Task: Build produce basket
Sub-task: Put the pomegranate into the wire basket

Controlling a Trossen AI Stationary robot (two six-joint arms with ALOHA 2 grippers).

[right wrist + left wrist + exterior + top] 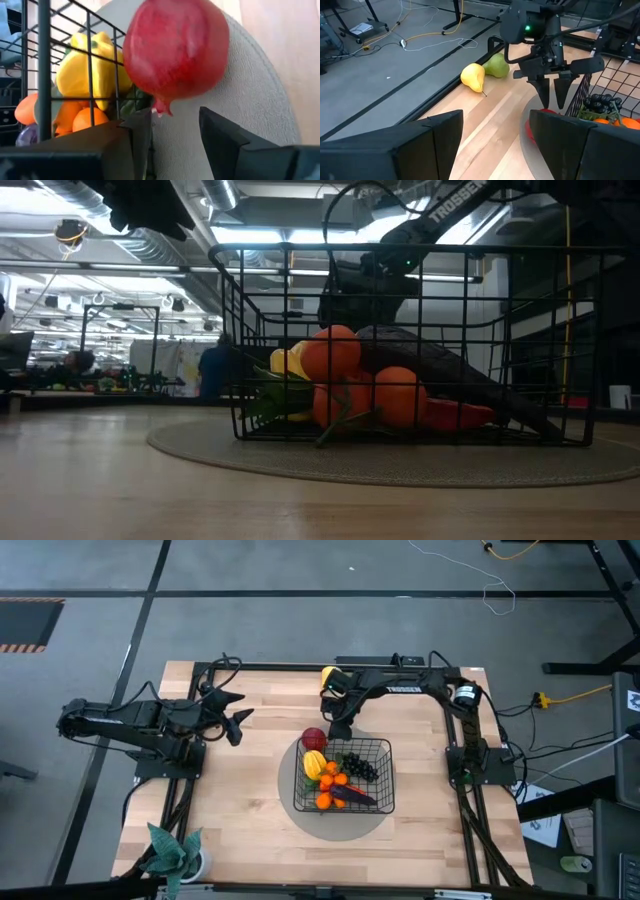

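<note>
The black wire basket (386, 778) stands on a round grey mat near the table's middle. It holds a yellow ridged fruit (315, 762), oranges (331, 780), dark grapes (361, 767) and an eggplant (357, 796). A red round fruit (314, 737) lies on the mat against the basket's far left corner. My right gripper (555, 97) points down just above this red fruit (175, 50), open, with both fingertips to one side of it. A yellow pear (473, 76) and a green fruit (496, 66) lie at the table's far edge. My left gripper (238, 712) waits open on the left.
The grey mat (335, 825) reaches beyond the basket on all sides. A green potted plant (175, 852) stands at the near left corner. Bare wood lies between the left arm and the mat. Cables run over the floor past the far edge; a person (213, 367) shows far behind.
</note>
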